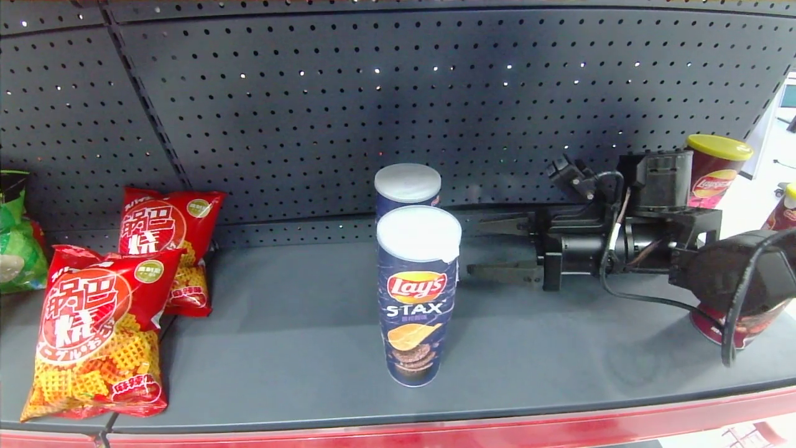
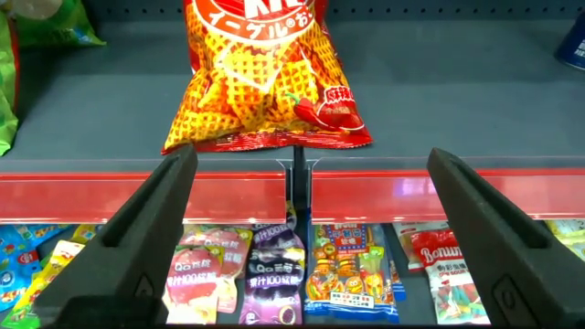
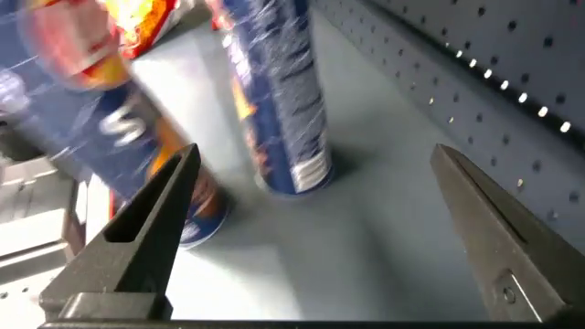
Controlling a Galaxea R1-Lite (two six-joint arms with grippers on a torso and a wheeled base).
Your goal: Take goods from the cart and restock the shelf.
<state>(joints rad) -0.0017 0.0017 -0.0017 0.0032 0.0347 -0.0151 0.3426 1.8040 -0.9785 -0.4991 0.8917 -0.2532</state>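
Two cans (image 1: pixel 418 298), rear one (image 1: pixel 407 183) half hidden, stand seemingly clear of wide right hand (image 1: pixel 476 247)

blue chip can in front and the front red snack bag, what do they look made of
Front blue chip can: probably a cardboard tube with a glossy printed wrap, given its sheen; the pale lid looks like plastic. Front red snack bag: thin glossy film, crinkled and shiny.

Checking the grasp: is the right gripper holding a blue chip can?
No, the right gripper is open and empty, beside the front blue can standing on the shelf.
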